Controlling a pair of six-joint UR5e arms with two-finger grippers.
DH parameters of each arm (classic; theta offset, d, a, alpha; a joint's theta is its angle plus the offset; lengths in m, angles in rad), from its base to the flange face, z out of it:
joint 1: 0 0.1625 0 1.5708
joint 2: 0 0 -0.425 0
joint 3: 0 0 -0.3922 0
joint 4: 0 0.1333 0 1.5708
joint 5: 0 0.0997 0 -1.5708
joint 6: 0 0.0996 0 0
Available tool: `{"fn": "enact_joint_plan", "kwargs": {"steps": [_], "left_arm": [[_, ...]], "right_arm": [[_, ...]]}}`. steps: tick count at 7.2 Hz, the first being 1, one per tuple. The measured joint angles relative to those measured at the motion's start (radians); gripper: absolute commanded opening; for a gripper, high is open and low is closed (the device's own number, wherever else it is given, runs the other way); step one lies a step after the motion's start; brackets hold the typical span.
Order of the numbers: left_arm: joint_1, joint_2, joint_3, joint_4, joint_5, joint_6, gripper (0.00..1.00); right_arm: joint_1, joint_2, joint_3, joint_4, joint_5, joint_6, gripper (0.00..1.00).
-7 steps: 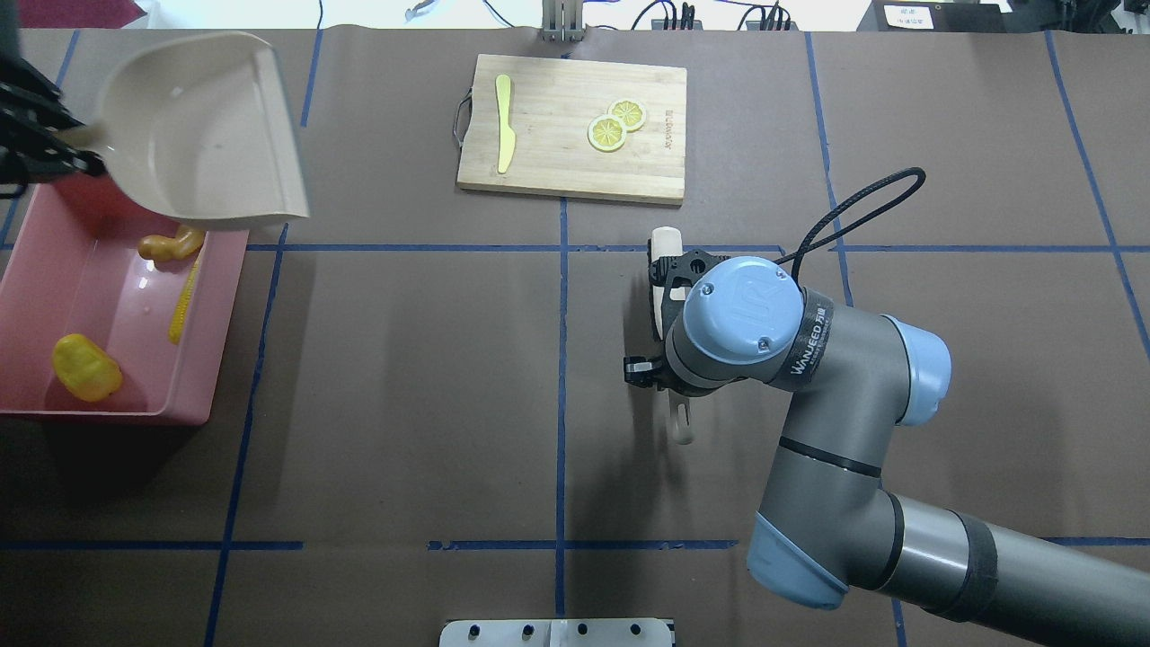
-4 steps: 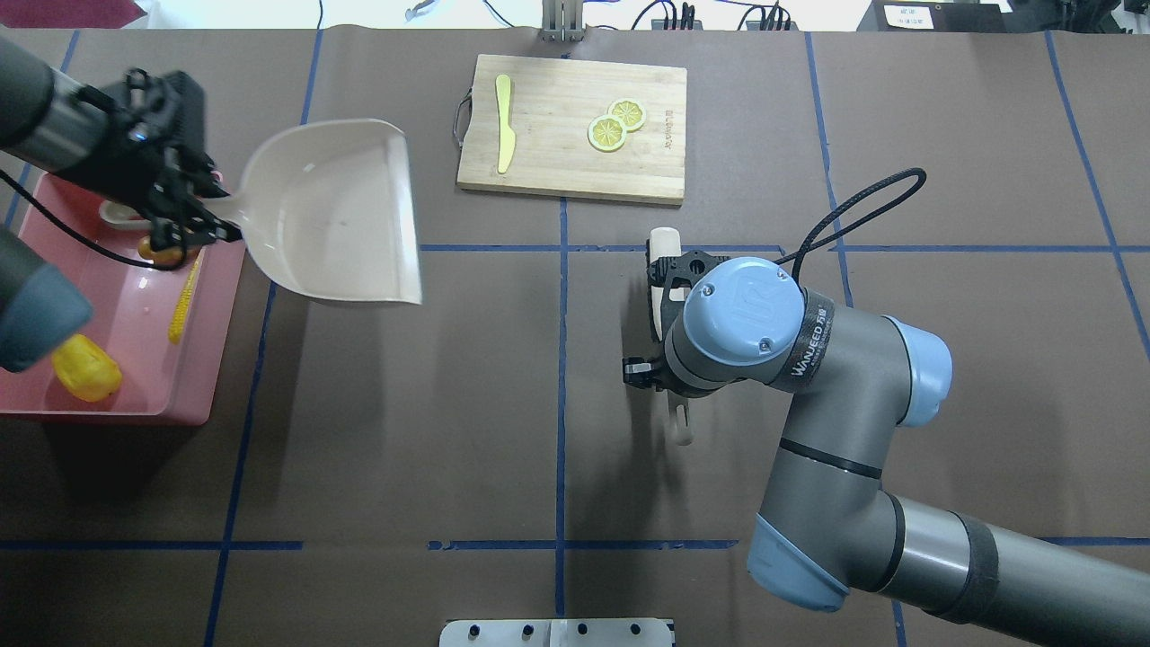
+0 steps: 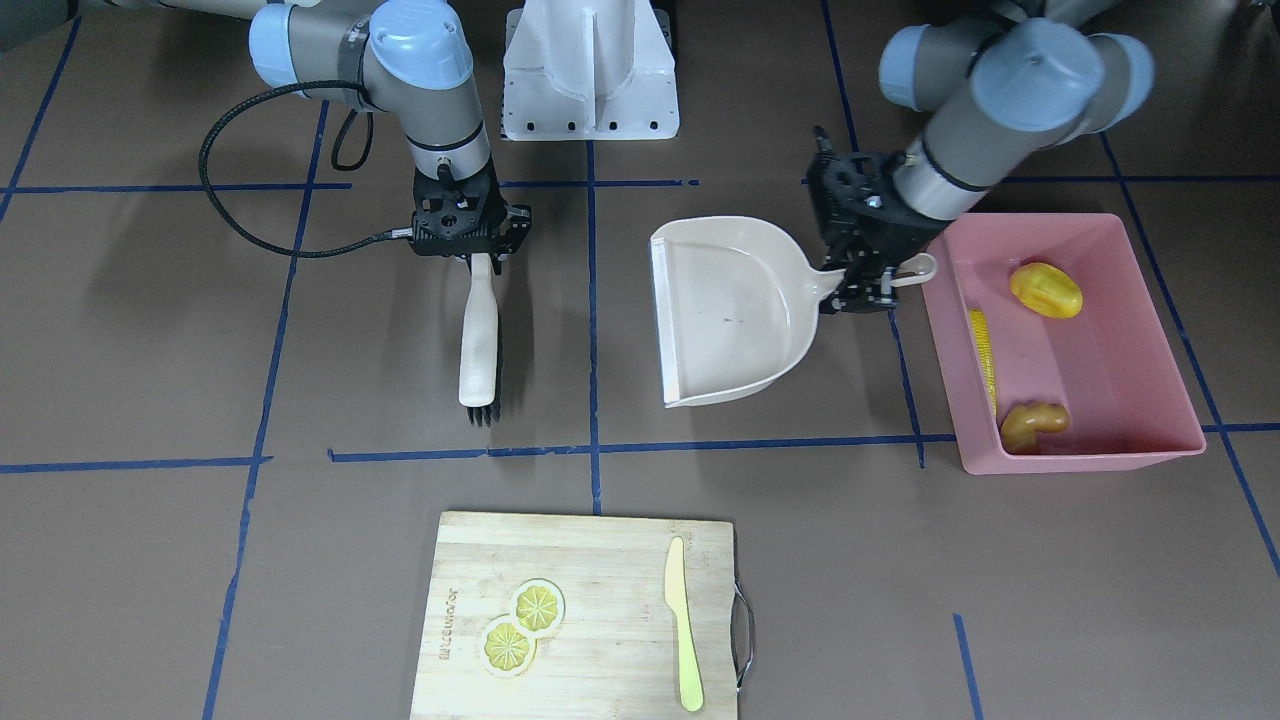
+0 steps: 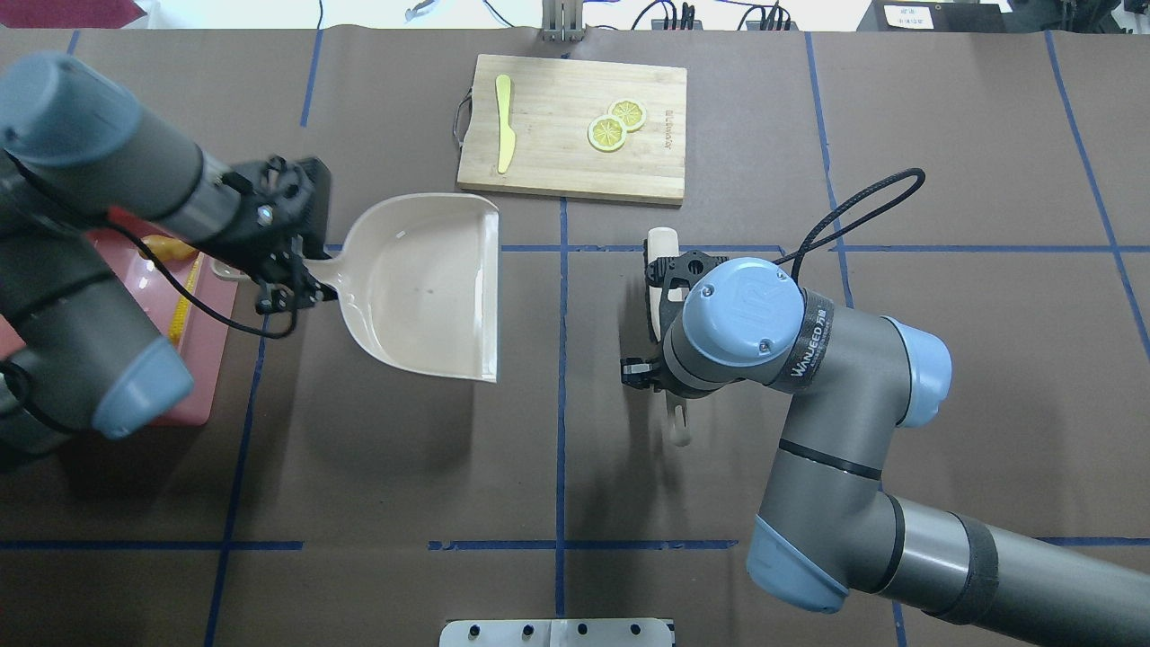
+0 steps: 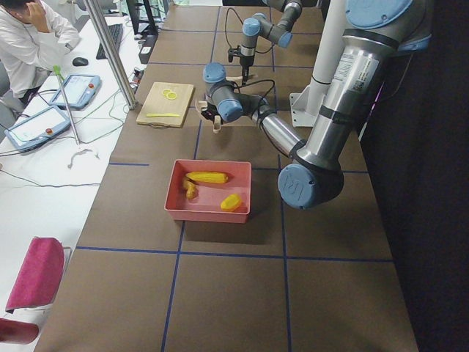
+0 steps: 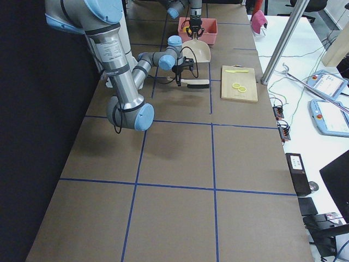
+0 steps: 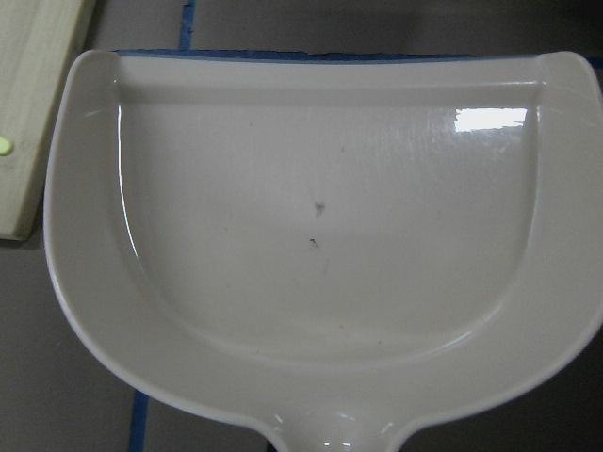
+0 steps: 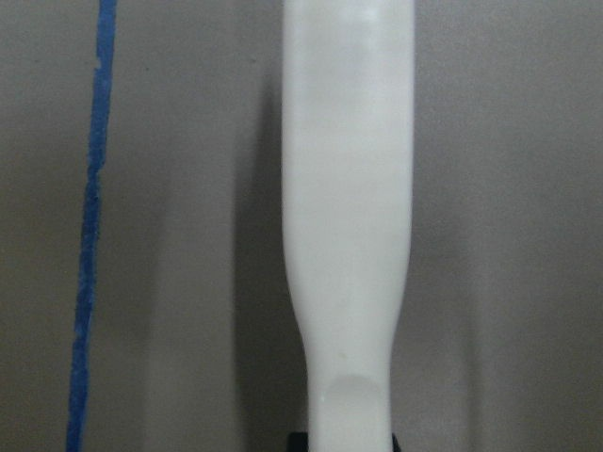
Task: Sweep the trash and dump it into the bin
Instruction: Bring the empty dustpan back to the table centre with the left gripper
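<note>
Bin: pink plastic tub (image 3: 1085, 462) holding yellow corn cob (image 3: 984, 355), yellow oval lump (image 3: 1045, 289), tan ginger root (image 3: 1033, 423).
Left gripper (image 3: 862, 292): pinching beige dustpan (image 3: 730, 310).
Right gripper (image 3: 478, 255): pinching white brush (image 3: 478, 340).

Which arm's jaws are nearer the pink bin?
Left. The left gripper, jaws on the dustpan handle, sits beside the bin rim; the right gripper, holding the brush, is beyond the dustpan.
</note>
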Motion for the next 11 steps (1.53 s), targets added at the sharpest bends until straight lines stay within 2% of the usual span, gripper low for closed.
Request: {"fn": "enact_joint_plan", "kwargs": {"steps": [3, 8, 9, 10, 11], "left_arm": [[0.123, -0.007, 0.004, -0.007, 0.127, -0.076, 0.02], [0.21, -0.016, 0.026, -0.016, 0.213, -0.116, 0.11], [0.211, -0.024, 0.042, -0.017, 0.214, -0.116, 0.21], [0.211, -0.032, 0.054, -0.017, 0.214, -0.118, 0.68], [0.212, -0.038, 0.061, -0.018, 0.214, -0.119, 0.76]], "right_arm": [[0.0, -0.002, 0.0, 0.001, 0.0, 0.0, 0.0], [0.0, -0.002, -0.001, 0.001, 0.0, 0.0, 0.0], [0.0, -0.003, -0.001, 0.001, 0.0, 0.0, 0.0], [-0.001, -0.003, -0.001, 0.001, 0.0, 0.0, 0.0], [-0.001, -0.003, -0.003, 0.001, 0.0, 0.0, 0.0]]}}
